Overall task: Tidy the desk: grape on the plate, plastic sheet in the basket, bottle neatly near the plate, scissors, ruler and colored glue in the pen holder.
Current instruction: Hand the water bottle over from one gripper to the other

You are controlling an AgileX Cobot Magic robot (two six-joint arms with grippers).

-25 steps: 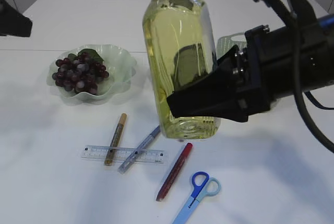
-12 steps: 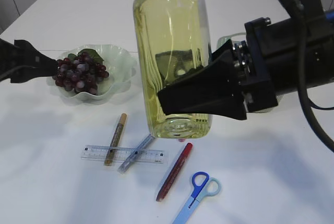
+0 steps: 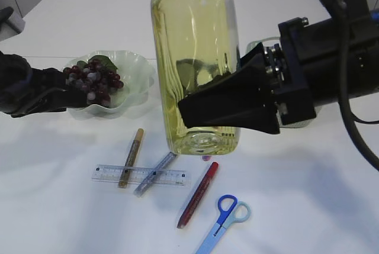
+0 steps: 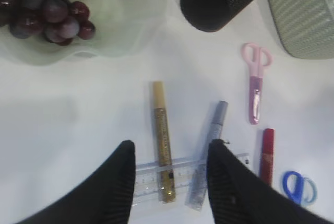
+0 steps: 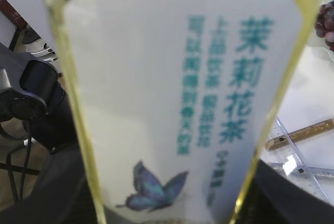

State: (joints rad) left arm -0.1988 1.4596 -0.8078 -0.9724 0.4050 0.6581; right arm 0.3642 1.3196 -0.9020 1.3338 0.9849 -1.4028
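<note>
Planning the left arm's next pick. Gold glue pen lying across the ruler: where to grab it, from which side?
Take the gold glue pen on its upper half, clear of the ruler it crosses. It lies flat, so come straight down with the left claw, jaws across its narrow width. The silver pen lies close alongside.

Your right arm (image 3: 331,70) is a boxy matte-black housing with small silver screws on its face, tapering to wedge-shaped black fingers (image 3: 228,109). Black cables loop over it. Your left arm's fingers (image 4: 125,182) are black and wedge-shaped too.
</note>
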